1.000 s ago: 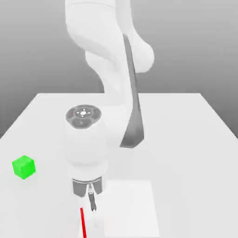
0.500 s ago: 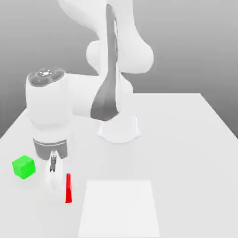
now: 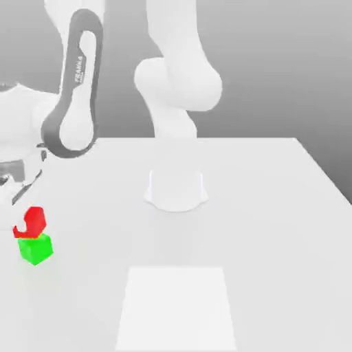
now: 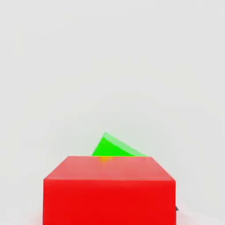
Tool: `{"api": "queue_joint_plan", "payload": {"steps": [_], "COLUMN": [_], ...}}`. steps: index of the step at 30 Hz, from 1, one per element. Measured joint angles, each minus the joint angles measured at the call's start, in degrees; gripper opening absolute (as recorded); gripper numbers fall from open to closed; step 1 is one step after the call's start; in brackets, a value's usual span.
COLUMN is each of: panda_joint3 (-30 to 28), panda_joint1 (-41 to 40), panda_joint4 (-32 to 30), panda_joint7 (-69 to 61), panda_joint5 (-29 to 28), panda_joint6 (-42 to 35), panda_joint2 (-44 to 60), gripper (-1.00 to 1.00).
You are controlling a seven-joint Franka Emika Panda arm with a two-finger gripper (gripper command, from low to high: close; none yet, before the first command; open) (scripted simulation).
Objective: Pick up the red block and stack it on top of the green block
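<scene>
A white robot arm reached over a pale tabletop [image 3: 261, 206] toward the exterior view's left edge. There, the red block [image 3: 31, 223] sat just above the green block [image 3: 36, 249], appearing to touch or nearly touch its top face, and looked a little tilted and shifted toward the exterior view's left, not squarely aligned. The end effector [image 3: 15, 194] hung directly over the red block; whether its fingers were clamped on the block or parted could not be told, since they merged with the white background. In the hand view, the red block [image 4: 110, 191] loomed close beneath the camera, and a corner of the green block [image 4: 115, 147] peeked out beyond its far edge, turned at an angle to it. Judging from this, the stack was nearly made, and the coming move depended on bringing the red block squarely over the green one before letting go.
</scene>
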Motion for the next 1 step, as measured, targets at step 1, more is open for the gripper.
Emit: {"api": "queue_joint_plan", "payload": {"steps": [1], "panda_joint3": [0.0], "panda_joint1": [0.0], "panda_joint4": [0.0], "panda_joint7": [0.0], "panda_joint5": [0.0], "panda_joint6": [0.0], "panda_joint2": [0.0], "gripper": [1.00]}}
